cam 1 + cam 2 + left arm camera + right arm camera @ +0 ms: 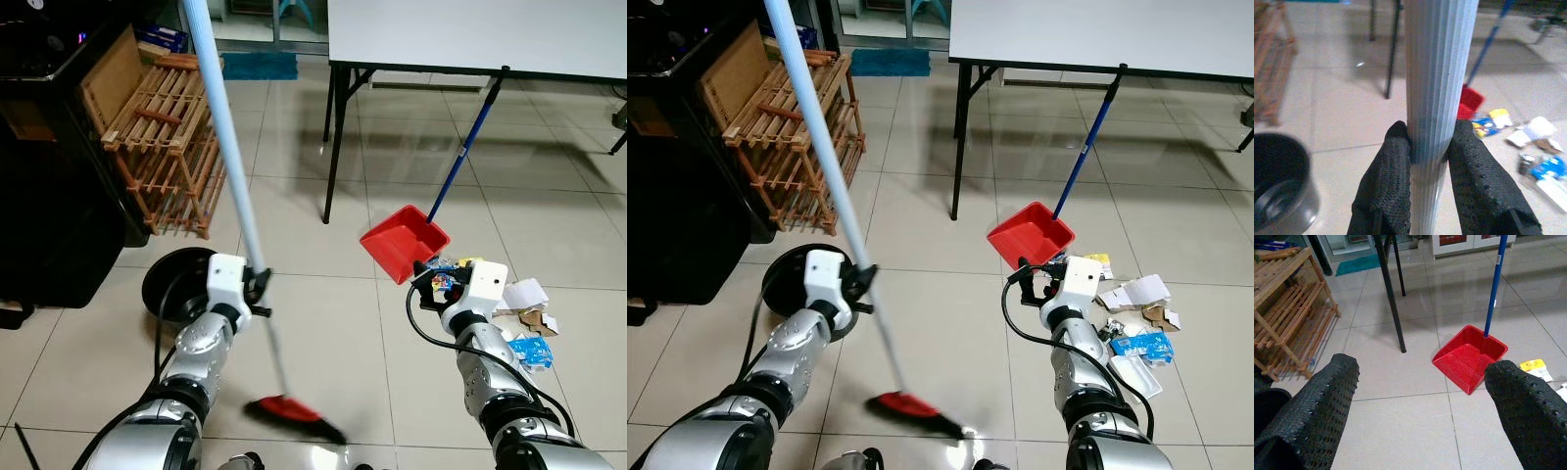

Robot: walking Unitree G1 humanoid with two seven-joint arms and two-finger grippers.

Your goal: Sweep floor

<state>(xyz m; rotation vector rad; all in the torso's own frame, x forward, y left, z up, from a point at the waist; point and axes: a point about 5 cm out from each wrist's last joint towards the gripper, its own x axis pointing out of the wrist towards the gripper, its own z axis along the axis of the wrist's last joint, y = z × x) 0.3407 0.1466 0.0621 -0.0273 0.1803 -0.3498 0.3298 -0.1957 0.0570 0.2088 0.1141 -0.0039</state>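
So the left pincer is clamped tight around the broom handle, a pale blue ribbed pole that leans up toward 11 o'clock out of the head view. You can see both black fingers pressed against the pole from either side in the left wrist view. The broom head, red with dark bristles, is down on the tile floor at about 6 o'clock, between the two arms and a bit blurred.

The right pincer is spread wide with nothing in it, hovering over the floor and pointed at the red dustpan. The dustpan sits on the tiles just ahead of that pincer, around 11 o'clock from it, mouth facing the robot, with its blue stick leaning up against the edge of the white tabletop.

The litter pile is at roughly 3 o'clock from the right arm: paper scraps, a blue wrapper, a yellow packet, all lying on the floor just beside the dustpan.

Over at 9 to 10 o'clock there's a wooden slatted rack leaning by dark furniture, and a round black basin on the floor right behind the left wrist.
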